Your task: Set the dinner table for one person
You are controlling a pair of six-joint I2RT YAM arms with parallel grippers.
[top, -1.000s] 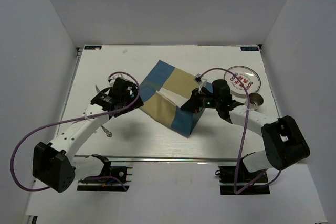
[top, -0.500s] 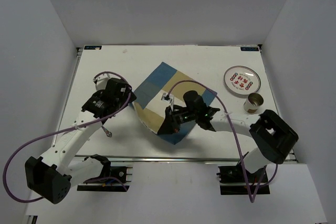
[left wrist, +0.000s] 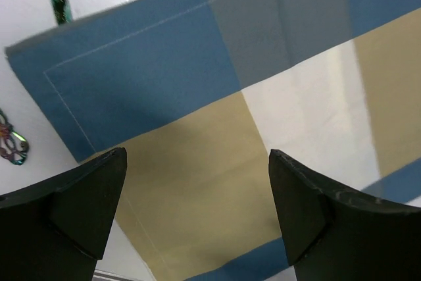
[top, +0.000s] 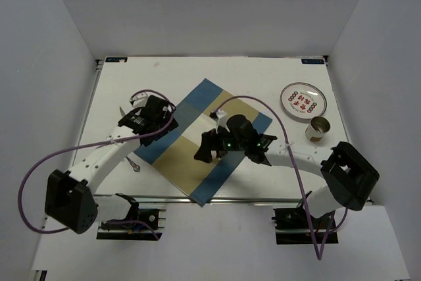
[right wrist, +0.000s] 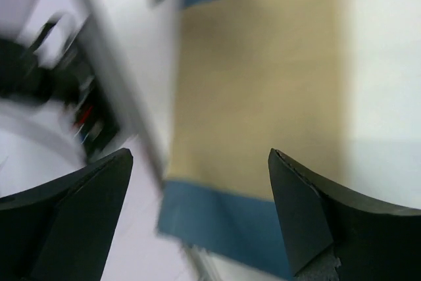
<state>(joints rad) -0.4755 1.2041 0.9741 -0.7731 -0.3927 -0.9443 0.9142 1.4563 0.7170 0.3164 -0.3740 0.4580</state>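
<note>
The dinner table (top: 131,83) is a wide white tabletop. A blue-and-tan placemat (top: 197,129) lies flat and diagonal on it, its near corner past the front edge. My left gripper (top: 163,120) hovers open over the mat's left part; the left wrist view shows its gripper (left wrist: 197,154) empty above the placemat (left wrist: 131,64). My right gripper (top: 205,148) is open over the mat's middle. In the right wrist view that gripper (right wrist: 200,156) holds nothing, with the placemat (right wrist: 263,64) and the table edge below it, blurred.
A patterned plate (top: 302,101) and a metal cup (top: 318,128) stand at the right of the table. A small utensil (top: 133,164) lies left of the mat, another utensil (top: 123,108) near the left wrist. An iridescent utensil (left wrist: 10,143) shows beside the mat.
The right gripper, shut on the folded placemat a second ago, dragged it toward the front edge and opened. The mat now lies spread flat. The left arm shifted slightly.
</note>
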